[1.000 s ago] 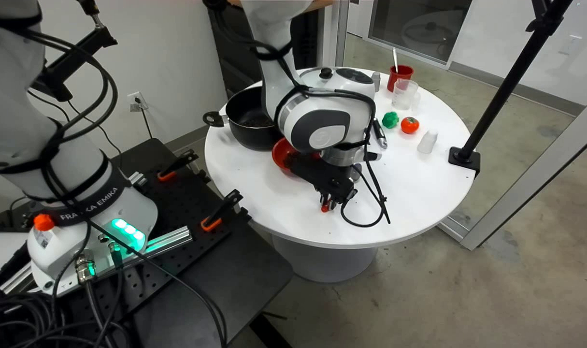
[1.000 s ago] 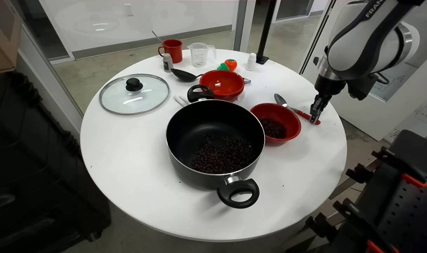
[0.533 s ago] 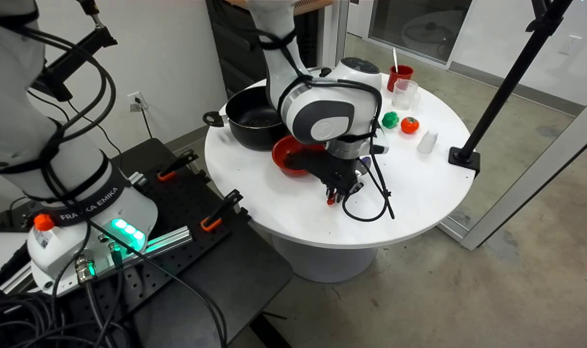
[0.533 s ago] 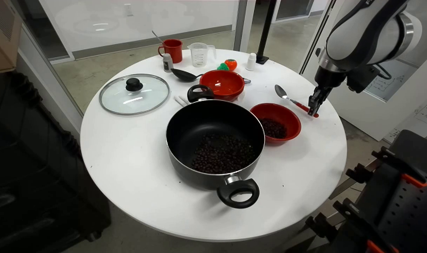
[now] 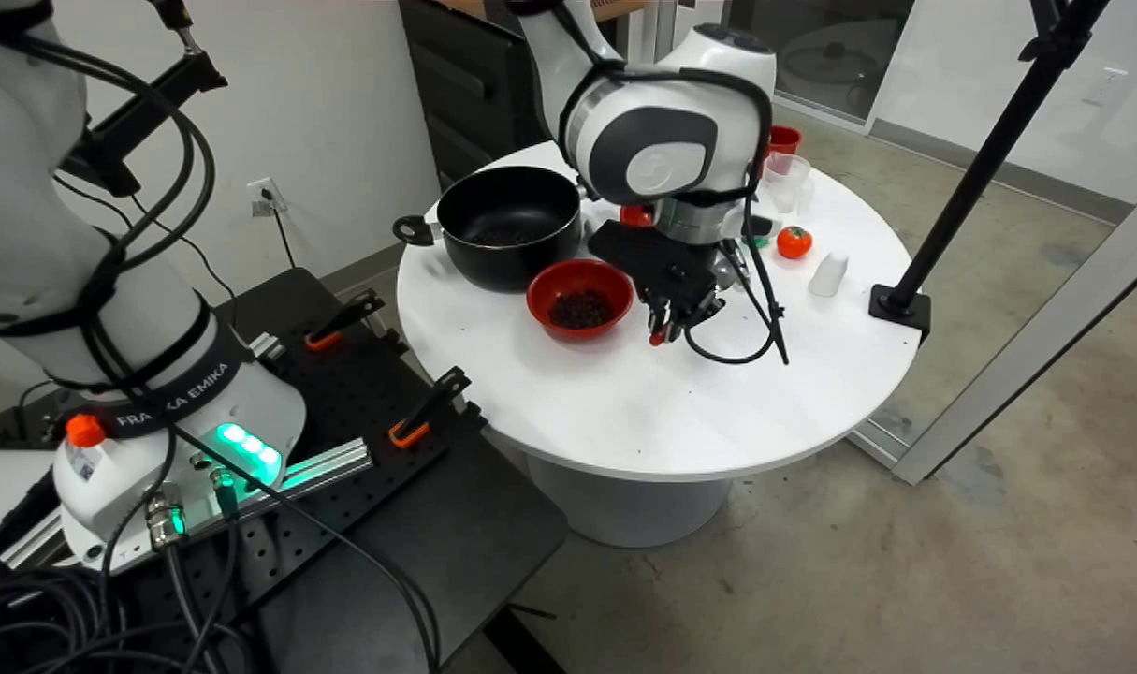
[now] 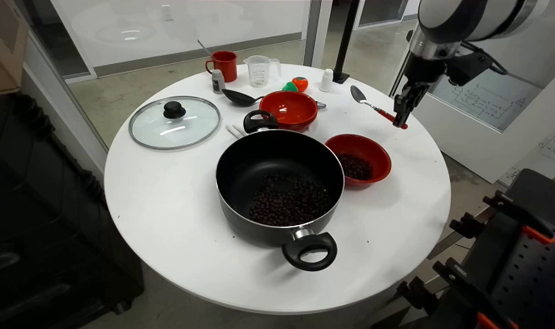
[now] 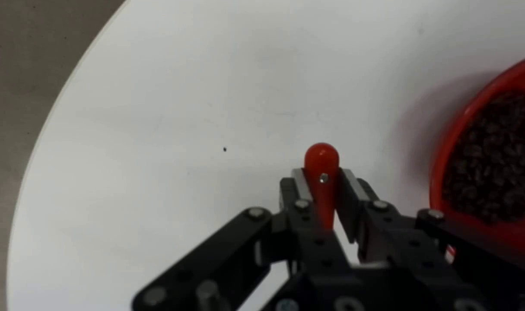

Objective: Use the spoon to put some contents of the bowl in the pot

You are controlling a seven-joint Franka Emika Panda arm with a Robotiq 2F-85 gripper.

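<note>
The pincer (image 7: 324, 185) was closed on the spoon (image 6: 378, 110), its two sides pressed against the red handle near its end. The red bowl (image 6: 378, 156) of dark beans (image 6: 355, 167) stood near the gripped handle, between it and the black pot (image 6: 268, 157), which likewise had dark beans on its bottom. In an exterior view another red bowl (image 6: 282, 104) stood just behind the pot, the glass lid (image 6: 190, 125) lay well apart from the spoon, and a black ladle (image 6: 239, 98) and a red mug (image 6: 226, 67) sat farther back on the white table (image 6: 177, 219).
</note>
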